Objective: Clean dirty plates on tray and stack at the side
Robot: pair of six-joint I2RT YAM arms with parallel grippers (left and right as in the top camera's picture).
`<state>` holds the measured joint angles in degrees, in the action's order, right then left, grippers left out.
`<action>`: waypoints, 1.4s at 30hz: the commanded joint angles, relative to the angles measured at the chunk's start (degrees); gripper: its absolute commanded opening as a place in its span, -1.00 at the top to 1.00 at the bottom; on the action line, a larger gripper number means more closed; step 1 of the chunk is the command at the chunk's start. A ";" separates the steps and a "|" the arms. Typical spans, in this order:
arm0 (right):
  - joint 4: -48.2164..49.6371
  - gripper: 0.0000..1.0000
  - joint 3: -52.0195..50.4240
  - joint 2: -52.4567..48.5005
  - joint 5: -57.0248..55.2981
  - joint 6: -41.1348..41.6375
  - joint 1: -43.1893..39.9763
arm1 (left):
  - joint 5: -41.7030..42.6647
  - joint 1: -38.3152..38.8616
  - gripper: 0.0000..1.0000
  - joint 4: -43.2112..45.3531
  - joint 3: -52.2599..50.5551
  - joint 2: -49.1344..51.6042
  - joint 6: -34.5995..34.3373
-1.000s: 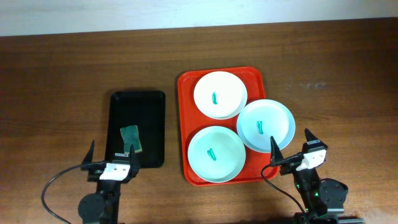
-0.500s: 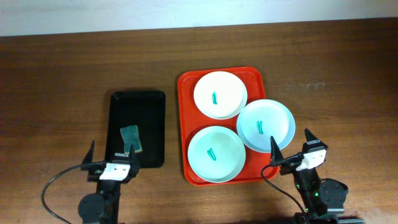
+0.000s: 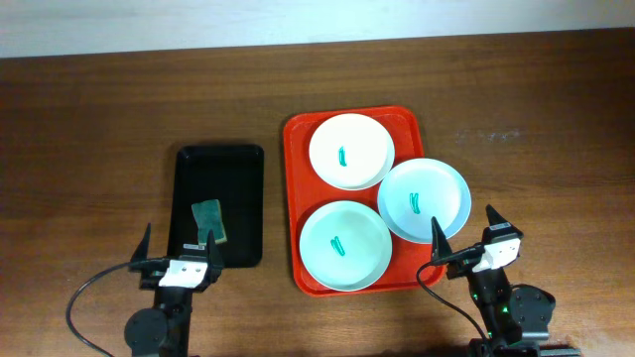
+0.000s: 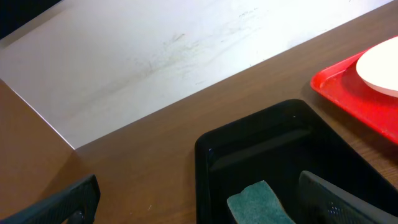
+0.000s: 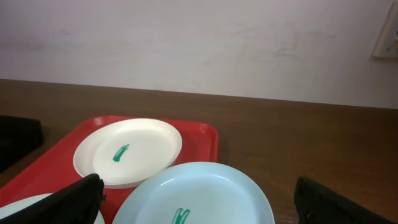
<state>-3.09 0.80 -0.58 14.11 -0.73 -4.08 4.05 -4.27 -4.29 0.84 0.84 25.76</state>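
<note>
Three dirty plates lie on the red tray (image 3: pixel 301 139): a white plate (image 3: pixel 350 151) at the back, a light blue plate (image 3: pixel 424 199) overhanging the tray's right rim, and a pale mint plate (image 3: pixel 343 245) at the front. Each has a green smear at centre. My left gripper (image 3: pixel 178 256) is open and empty at the table's front, just in front of the black tray. My right gripper (image 3: pixel 464 238) is open and empty, just in front of the light blue plate (image 5: pixel 199 196). The white plate (image 5: pixel 127 151) and the red tray (image 5: pixel 205 140) show in the right wrist view.
A narrow black tray (image 3: pixel 219 169) stands left of the red tray and holds a green sponge (image 3: pixel 208 220), which also shows in the left wrist view (image 4: pixel 260 203). The black tray's rim (image 4: pixel 202 162) lies below my left fingers. A pale wall runs behind the table.
</note>
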 commanded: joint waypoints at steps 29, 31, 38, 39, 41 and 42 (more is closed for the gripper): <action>-21.09 -0.96 33.16 -23.39 5.22 7.21 0.31 | 7.91 -0.24 -0.99 9.33 -0.31 -0.44 1.11; -24.90 -0.96 40.70 -30.40 5.22 7.21 0.31 | 11.32 -0.24 -0.99 13.99 -0.24 -0.39 0.83; -42.60 -0.96 66.18 -52.68 5.25 6.58 0.31 | 12.52 -0.31 -0.99 10.71 10.99 7.15 -11.50; -44.46 -0.97 68.72 -54.88 5.22 6.56 0.31 | 12.68 -0.31 -0.99 8.22 14.56 10.38 -12.72; -46.84 -0.97 72.85 -58.73 5.79 6.60 0.31 | 13.79 -0.28 -0.99 3.39 21.29 16.79 -12.68; -47.30 -0.97 73.99 -59.71 6.69 6.69 0.31 | 14.56 -0.28 -0.99 0.61 25.31 20.63 -12.68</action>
<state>-48.82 69.54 -56.47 19.09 5.98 -4.08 15.64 -4.27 2.13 13.98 11.46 17.28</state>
